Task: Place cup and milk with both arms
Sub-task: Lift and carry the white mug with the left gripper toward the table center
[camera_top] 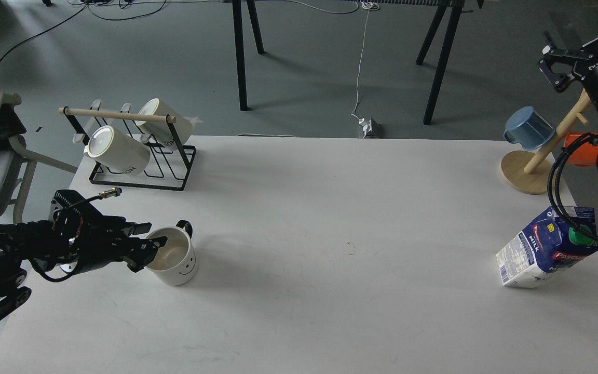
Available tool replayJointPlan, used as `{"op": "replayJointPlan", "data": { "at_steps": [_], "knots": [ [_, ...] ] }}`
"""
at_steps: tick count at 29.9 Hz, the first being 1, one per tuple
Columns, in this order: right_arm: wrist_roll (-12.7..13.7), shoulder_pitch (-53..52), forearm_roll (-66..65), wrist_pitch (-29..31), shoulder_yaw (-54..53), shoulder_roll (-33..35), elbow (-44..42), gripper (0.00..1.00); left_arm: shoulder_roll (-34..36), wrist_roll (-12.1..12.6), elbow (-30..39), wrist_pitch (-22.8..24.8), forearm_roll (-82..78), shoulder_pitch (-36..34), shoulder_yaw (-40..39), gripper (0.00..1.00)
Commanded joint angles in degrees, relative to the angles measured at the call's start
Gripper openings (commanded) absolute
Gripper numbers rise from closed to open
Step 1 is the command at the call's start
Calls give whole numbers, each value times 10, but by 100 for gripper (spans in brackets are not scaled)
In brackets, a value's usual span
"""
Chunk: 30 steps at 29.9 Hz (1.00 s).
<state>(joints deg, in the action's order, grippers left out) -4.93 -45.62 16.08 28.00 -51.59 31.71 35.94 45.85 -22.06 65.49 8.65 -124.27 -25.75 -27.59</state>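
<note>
While the smooth white round cup sits near-left on the matte white tabletop, left gripper reaches in at a slant, fingers spread astride its rim. Boxy blue-white gable-top milk stands near-right. Right gripper hangs raised far-right, fingers spread, empty.

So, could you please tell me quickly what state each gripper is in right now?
Left gripper: jaws open, straddling the rim of the cup.
Right gripper: jaws open, holding nothing.
</note>
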Motion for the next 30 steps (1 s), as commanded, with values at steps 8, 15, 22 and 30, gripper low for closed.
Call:
{"op": "replayJointPlan", "data": {
  "at_steps": [8, 15, 22, 30],
  "knots": [
    [0, 5, 0, 0, -4, -2, -1, 99, 2, -59, 7, -2, 14, -10, -4, 2],
    [-1, 12, 0, 0, -6, 5, -1, 99, -4, -59, 74, 30, 16, -91, 2, 2],
    [-3, 18, 1, 0, -13, 5, 2, 99, -175, -26, 127, 193, 7, -223, 3, 2],
    [-3, 24, 1, 0, -28, 17, -2, 99, -376, 51, 47, 193, -7, -253, 16, 2]
  ]
}}
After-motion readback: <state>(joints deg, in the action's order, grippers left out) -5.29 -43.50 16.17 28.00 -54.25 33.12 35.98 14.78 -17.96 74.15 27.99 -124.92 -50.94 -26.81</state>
